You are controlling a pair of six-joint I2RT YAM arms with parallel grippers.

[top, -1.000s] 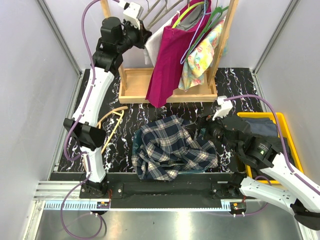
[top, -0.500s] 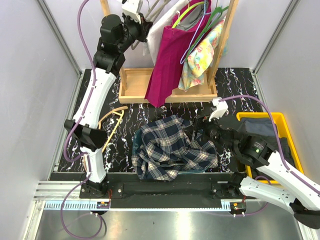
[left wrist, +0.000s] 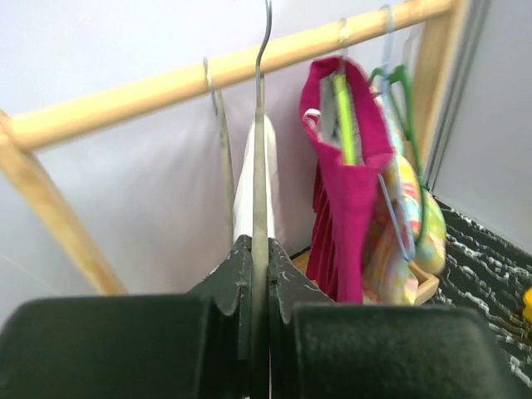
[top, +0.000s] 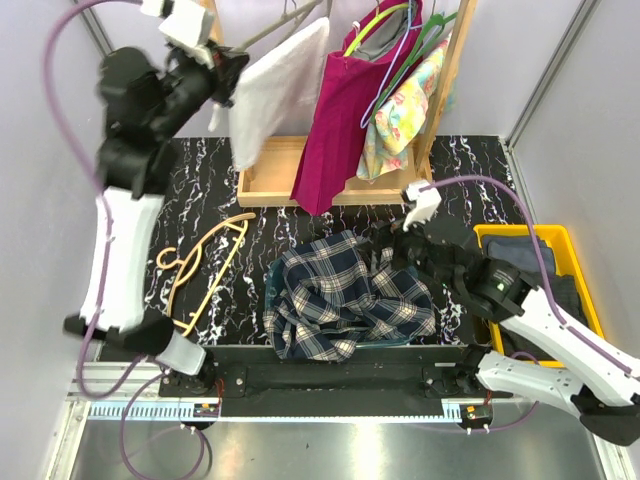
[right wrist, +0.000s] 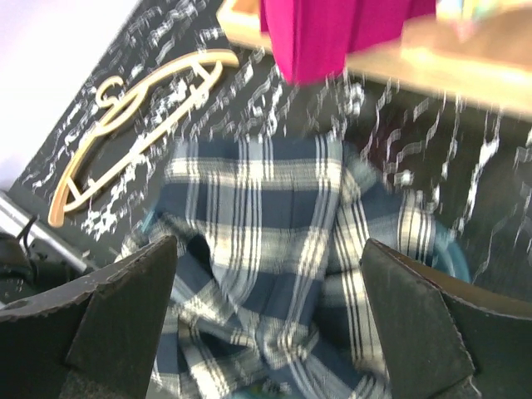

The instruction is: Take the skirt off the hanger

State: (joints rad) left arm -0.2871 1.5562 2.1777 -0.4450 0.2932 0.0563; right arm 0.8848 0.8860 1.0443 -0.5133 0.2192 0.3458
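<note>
A white skirt (top: 270, 85) hangs from a thin grey-beige hanger (top: 278, 32) at the left end of the wooden rack (top: 330, 182). My left gripper (top: 225, 75) is shut on the outer end of the hanger's arm, with the white skirt (left wrist: 248, 179) just behind the jaws. I cannot tell whether the hook still sits on the rod (left wrist: 166, 87). My right gripper (top: 395, 250) hovers open over a crumpled blue plaid garment (top: 340, 295). In the right wrist view the plaid garment (right wrist: 274, 208) fills the gap of the right gripper (right wrist: 268, 249), untouched.
A magenta garment (top: 345, 120) and a floral one (top: 405, 110) hang on coloured hangers further right on the rack. A bare wooden hanger (top: 205, 260) lies on the marbled table at the left. A yellow bin (top: 582, 290) holding dark cloth stands at the right.
My left arm has swung up and to the left, drawing the hanger and white skirt away from the other clothes. The right gripper has edged left over the plaid garment and opened a little wider.
</note>
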